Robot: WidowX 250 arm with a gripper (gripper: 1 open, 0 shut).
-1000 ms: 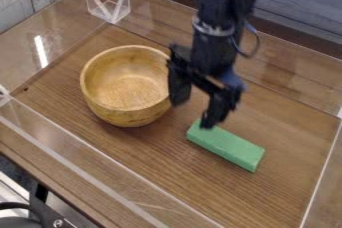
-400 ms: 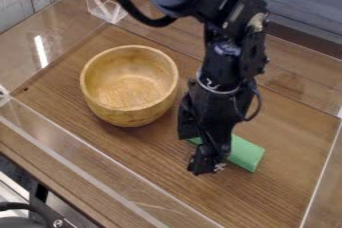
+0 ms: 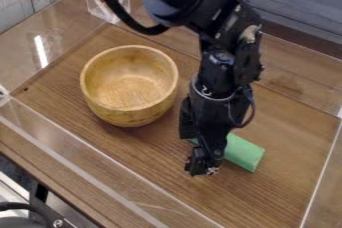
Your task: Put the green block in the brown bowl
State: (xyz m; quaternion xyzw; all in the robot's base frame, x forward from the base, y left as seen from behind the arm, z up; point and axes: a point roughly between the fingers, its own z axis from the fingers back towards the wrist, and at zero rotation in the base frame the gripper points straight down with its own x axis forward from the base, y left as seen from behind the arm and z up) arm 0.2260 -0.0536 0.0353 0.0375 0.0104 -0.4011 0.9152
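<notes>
Sitting on table, brown bowl point(image 3: 130, 85) w/ nothing inside; end effector point(image 3: 209, 158) spread over green block point(image 3: 245, 153).

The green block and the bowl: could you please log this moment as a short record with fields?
Surface: wooden table inside clear walls
Green block: flat on the table, right of the bowl, partly hidden by the arm
Brown bowl: upright, empty
Pincer: open, pointing down over the block's left end; contact cannot be told
Block in bowl: not yet
</notes>
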